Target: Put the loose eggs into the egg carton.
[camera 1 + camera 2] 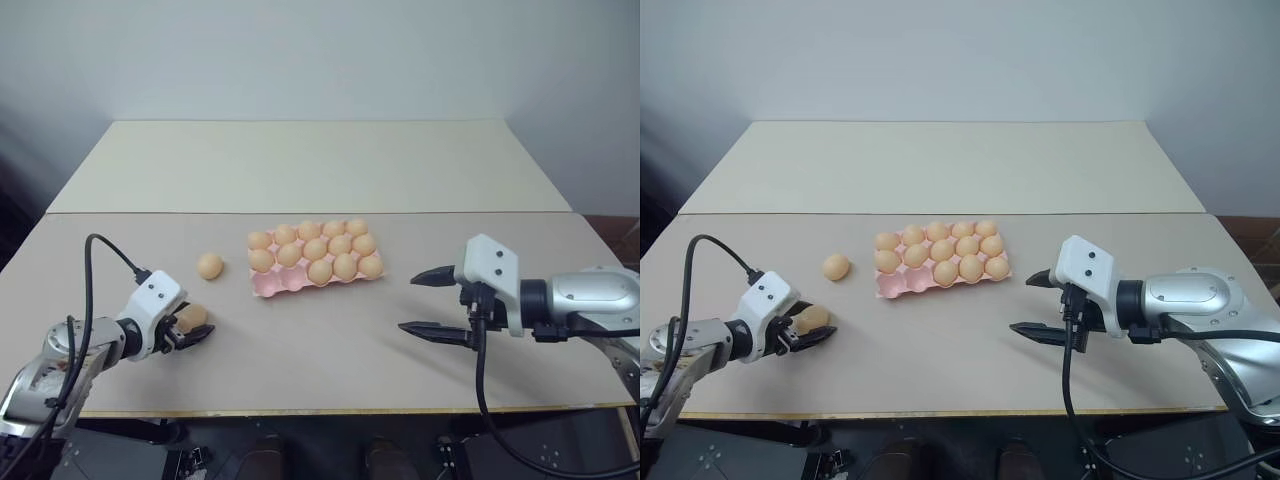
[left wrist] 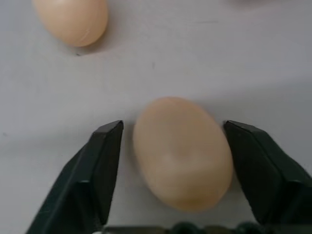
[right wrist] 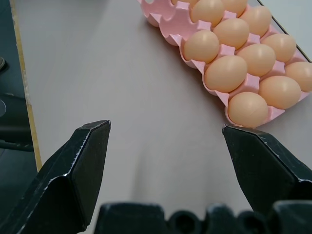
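Observation:
A pale orange loose egg lies on the table near the front left. My left gripper is closing on it, a black finger to each side. A second loose egg rests on the table just beyond, between the gripper and the egg carton. The pink carton sits mid-table and holds several eggs; two cups at its near left end are bare. My right gripper hovers open and empty over the table to the right of the carton, pointing toward it.
A second, lighter table joins the near one behind the carton. The near table's front edge runs just below both grippers. A black cable loops up from the left wrist.

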